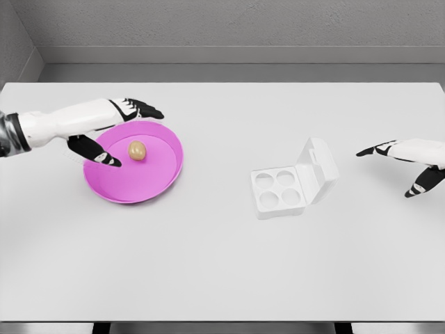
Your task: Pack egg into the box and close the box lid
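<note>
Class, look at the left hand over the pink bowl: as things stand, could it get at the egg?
Probably yes: the left hand hangs open over the pink bowl, and the egg lies uncovered between its fingers.

Egg (137,150) sits in pink bowl (167,174); left robot hand (115,132) open over bowl's left rim. White box (294,182) lid up, four cells empty. Right robot hand (407,163) open, well apart, on white bench (222,264).

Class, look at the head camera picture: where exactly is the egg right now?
The egg lies inside the pink bowl on the table's left side, between the left hand's spread fingers, far left of the open white box.
</note>
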